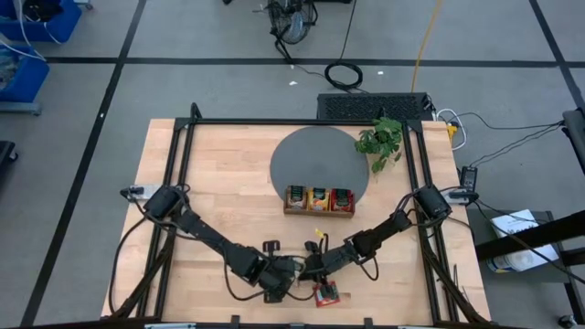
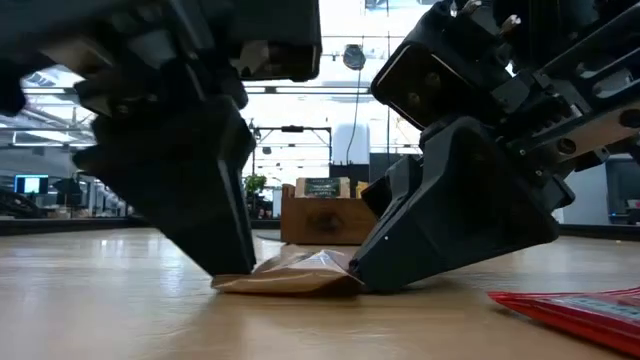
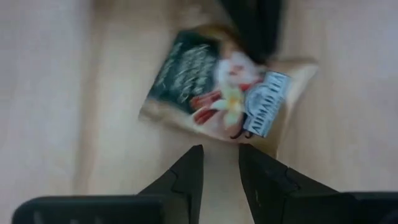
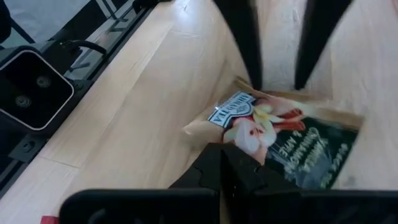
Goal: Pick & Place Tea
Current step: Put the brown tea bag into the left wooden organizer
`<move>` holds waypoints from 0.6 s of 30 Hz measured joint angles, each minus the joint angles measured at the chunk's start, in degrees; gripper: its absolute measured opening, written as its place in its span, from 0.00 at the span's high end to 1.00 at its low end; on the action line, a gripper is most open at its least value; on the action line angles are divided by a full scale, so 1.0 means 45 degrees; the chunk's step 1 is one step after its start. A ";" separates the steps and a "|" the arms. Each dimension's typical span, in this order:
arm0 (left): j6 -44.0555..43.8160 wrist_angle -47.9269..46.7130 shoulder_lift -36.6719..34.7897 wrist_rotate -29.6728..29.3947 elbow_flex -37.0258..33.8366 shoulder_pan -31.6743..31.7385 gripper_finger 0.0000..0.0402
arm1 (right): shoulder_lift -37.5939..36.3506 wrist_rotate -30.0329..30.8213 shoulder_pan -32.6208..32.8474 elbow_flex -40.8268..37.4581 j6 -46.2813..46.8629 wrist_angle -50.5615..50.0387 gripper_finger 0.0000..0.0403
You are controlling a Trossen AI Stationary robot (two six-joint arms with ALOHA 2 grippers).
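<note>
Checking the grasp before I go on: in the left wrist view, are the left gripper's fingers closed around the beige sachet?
No. The left gripper stands slightly open with bare wood between its fingers, short of the beige sachet.

Around your wooden table (image 1: 219,183) lies grey floor (image 1: 210,87) crossed by dark lines. Beyond its far edge you see coiled cable (image 1: 344,75) and blue bins (image 1: 23,64). Bright ceiling lights (image 2: 300,95) fill the hall behind.
</note>
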 joint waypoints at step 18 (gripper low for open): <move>-0.0235 -0.0108 -0.0126 0.0391 -0.0038 -0.0386 0.74 | -0.1673 0.2755 0.0565 -0.0024 -0.1184 -0.2833 1.00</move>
